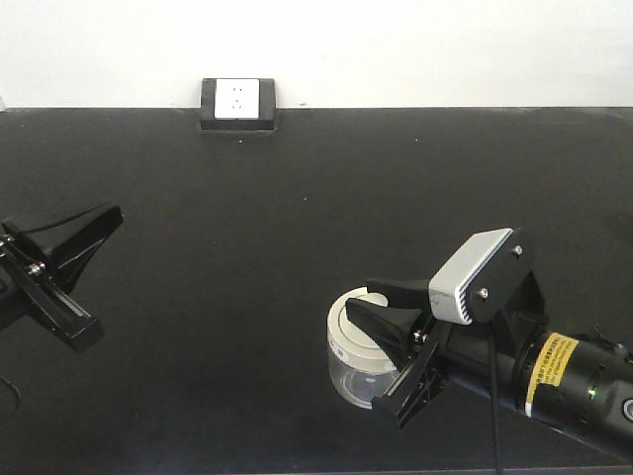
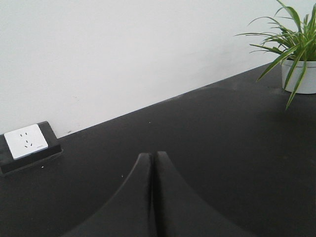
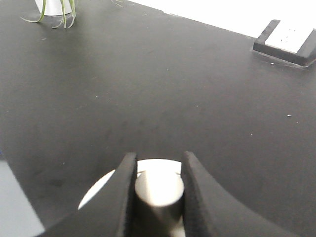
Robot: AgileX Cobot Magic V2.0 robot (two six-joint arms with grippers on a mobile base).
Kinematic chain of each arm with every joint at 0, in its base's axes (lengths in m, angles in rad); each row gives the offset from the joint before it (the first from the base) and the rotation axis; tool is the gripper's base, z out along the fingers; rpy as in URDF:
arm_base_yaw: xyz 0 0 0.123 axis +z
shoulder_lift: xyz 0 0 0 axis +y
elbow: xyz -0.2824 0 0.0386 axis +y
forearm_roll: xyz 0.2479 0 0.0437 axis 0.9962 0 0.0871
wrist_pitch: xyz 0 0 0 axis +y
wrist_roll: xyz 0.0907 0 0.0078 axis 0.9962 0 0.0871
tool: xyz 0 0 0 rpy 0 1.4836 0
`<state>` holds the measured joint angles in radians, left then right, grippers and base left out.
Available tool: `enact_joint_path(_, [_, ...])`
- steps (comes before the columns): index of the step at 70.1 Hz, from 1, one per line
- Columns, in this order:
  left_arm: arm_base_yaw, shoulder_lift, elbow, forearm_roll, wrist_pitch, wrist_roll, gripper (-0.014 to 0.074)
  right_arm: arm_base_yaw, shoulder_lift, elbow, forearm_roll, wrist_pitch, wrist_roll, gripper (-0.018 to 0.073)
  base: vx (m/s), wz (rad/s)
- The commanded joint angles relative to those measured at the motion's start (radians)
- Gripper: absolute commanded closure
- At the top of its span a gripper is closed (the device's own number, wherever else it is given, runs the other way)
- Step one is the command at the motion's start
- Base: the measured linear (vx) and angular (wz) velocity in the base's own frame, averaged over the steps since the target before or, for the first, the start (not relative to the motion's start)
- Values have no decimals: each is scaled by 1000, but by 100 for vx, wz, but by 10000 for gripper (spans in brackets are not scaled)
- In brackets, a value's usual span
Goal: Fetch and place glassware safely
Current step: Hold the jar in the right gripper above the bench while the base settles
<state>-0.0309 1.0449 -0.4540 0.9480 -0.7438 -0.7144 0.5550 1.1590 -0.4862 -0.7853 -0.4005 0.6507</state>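
The glassware (image 1: 354, 368) is a small squat clear jar with a cream-white round lid, standing on the black table near the front, right of centre. My right gripper (image 1: 376, 302) is shut on the lid's central knob (image 3: 159, 186), one finger on each side; the white lid (image 3: 101, 186) shows beside the fingers in the right wrist view. My left gripper (image 1: 107, 213) hangs over the left side of the table, far from the jar, with its fingers (image 2: 143, 197) pressed together and nothing between them.
A white-and-black wall socket box (image 1: 238, 102) sits at the table's back edge by the white wall; it also shows in the left wrist view (image 2: 27, 143) and the right wrist view (image 3: 289, 39). A potted green plant (image 2: 296, 54) stands at one far corner.
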Motion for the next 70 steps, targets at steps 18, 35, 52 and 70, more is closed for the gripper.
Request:
enact_joint_path(18, [-8, -12, -24, -41, -52, -10, 603, -2, -23, -36, 18, -84, -11, 560, 6, 3])
enact_joint_path(35, [-8, -12, -24, -41, -53, -10, 603, -2, -23, -36, 18, -84, -11, 560, 0, 2])
enact_joint_path(52, [-8, -12, -24, -41, -52, -10, 603, -2, -23, -36, 18, -84, -11, 560, 0, 0])
enact_joint_path(70, [-8, -12, -24, -41, -52, -10, 603, -2, -23, -36, 18, -84, -11, 560, 0, 0])
